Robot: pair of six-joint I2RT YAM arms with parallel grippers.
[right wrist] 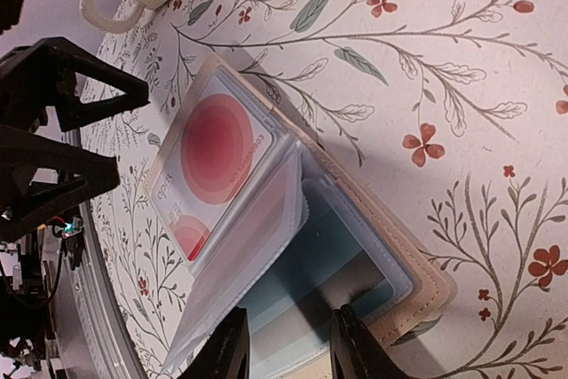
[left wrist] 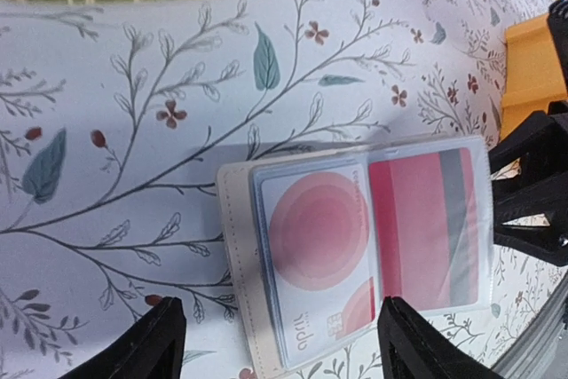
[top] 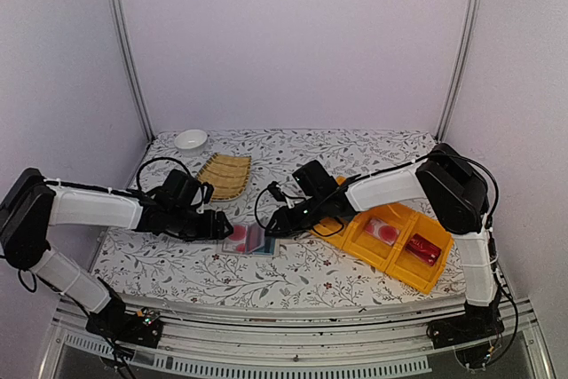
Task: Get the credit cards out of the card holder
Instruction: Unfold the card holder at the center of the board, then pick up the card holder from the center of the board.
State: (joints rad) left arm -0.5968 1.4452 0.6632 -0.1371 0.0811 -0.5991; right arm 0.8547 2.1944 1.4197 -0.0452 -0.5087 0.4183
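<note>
The beige card holder [top: 251,239] lies open on the table between my two grippers. In the left wrist view the whitish-pink card with the red circle [left wrist: 315,241] sits in a clear sleeve of the holder [left wrist: 238,255]. My left gripper [left wrist: 284,351] is open wide, just short of the card's near edge. In the right wrist view the teal card [right wrist: 355,259] lies in the pocket on the holder's [right wrist: 430,286] other half, with a clear sleeve raised beside it. My right gripper [right wrist: 288,348] is mostly closed, its fingertips [right wrist: 353,339] just over the teal card.
Yellow trays [top: 395,241] with red items stand to the right of the holder. A woven bamboo mat [top: 224,175] and a white bowl [top: 191,138] are at the back left. The right gripper's black fingers [left wrist: 532,184] show at the left wrist view's right edge.
</note>
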